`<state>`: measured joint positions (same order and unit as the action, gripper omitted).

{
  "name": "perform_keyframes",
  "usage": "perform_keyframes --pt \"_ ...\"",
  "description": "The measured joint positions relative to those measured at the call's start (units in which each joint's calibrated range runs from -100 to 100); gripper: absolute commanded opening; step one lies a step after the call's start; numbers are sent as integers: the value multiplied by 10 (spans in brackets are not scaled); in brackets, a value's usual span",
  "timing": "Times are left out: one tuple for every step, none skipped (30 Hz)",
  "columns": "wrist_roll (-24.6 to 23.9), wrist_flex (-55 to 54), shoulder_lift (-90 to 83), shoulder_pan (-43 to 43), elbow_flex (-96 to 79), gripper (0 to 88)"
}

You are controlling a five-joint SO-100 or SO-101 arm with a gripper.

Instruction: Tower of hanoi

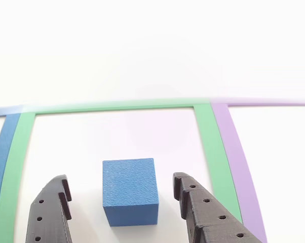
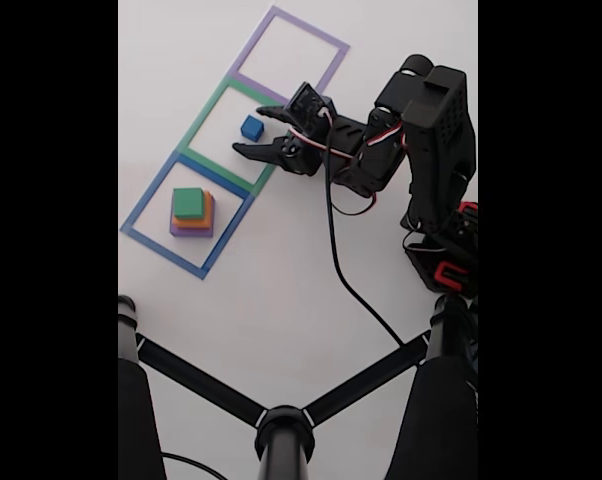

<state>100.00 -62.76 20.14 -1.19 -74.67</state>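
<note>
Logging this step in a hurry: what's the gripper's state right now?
Gripper: open, holding nothing; its fingers stand on either side of the blue cube with gaps, inside the green tape square.

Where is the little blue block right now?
The blue block sits on the table inside the green tape square in the fixed view, between the open claw's two fingers, away from the stack in the blue square.

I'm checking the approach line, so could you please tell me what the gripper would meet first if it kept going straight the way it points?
The blue cube: it sits on the table between the open jaws of the gripper, inside the green tape square. Depth is hard to judge.
</note>
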Motion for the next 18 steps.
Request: perform_keyframes --pt "0 0 0 3 2 165" --pt "0 0 0 6 3 153" --pt "0 0 0 7 4 139" --pt "0 0 0 9 5 124" --pt "0 0 0 9 5 111" --pt "0 0 0 10 5 100" --pt "0 0 0 9 5 92" --pt "0 1 0 9 5 84" --pt "0 2 0 9 5 77" --pt "0 2 0 9 5 70" --pt "0 2 0 10 5 65" --pt "0 2 0 11 5 58" --pt "-2 3 0 12 5 48" --pt "-2 4 0 12 5 41" --pt "-2 6 0 12 5 34" --pt "-4 6 0 12 5 29" --pt "-4 6 0 12 5 26" --pt "-4 7 0 12 5 26"
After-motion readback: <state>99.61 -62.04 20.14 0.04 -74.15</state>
